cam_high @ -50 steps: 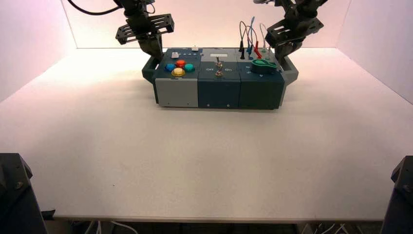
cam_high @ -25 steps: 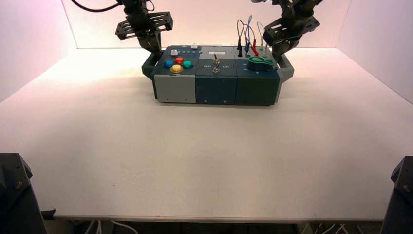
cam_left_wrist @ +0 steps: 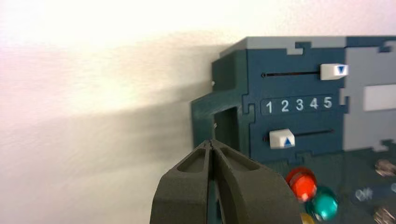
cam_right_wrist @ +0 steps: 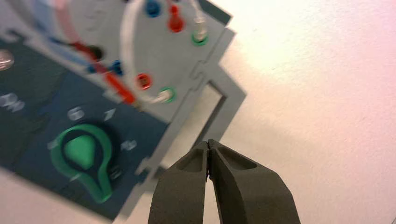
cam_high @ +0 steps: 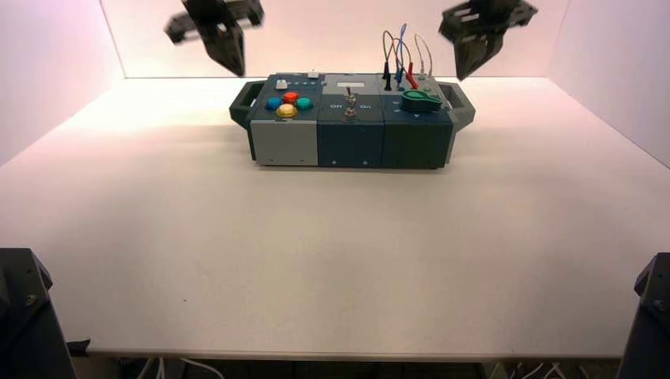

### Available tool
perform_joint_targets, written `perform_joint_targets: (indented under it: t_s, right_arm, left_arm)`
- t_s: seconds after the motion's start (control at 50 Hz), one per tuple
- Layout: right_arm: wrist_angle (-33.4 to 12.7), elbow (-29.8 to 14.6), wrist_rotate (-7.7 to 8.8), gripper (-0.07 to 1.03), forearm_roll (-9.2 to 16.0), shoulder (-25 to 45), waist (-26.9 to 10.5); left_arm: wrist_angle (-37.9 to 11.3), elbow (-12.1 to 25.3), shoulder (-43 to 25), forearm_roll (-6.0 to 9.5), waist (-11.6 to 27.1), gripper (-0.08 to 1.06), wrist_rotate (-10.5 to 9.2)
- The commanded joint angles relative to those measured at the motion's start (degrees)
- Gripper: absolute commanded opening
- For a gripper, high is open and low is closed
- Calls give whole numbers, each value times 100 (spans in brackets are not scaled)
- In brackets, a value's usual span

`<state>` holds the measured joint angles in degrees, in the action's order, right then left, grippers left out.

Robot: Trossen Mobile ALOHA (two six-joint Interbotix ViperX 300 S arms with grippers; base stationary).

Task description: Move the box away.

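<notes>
From above, the box sits at the far middle of the white table. The left gripper hangs in the air above its left handle, the right gripper above its right end, neither touching.

Left wrist camera: fingertips pressed together, holding nothing, over the handle beside two white sliders.

Right wrist camera: fingertips likewise closed and empty, near the green knob and looped wires.

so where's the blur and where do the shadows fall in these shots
Right wrist view: the green knob and wire plugs are smeared, the right end effector crisp. Left wrist view: the box casts a soft shadow across the table. High view: pinkish glow on the back wall.
</notes>
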<state>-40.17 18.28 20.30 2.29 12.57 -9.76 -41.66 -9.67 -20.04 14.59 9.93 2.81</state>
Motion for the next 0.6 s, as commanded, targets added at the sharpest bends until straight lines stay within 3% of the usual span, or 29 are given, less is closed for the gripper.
perform_joint_targets:
  t_s: [0.02, 0.18, 0.32, 0.6]
  right_arm:
    - [-220, -123, 185, -2, 167, -457, -193]
    - [-281, -18, 378, -2, 396, -694, -272]
    - [-255, 290, 659, -2, 703, -976, -413]
    - [-97, 439, 677, -2, 800, -1143, -466]
  left_arm:
    - [-255, 79, 439, -79, 35, -3, 18]
    - [-316, -185, 686, -158, 97, -3, 35]
    - [-132, -404, 861, -158, 299, -3, 158]
    - [-141, -334, 993, -167, 466, -3, 193]
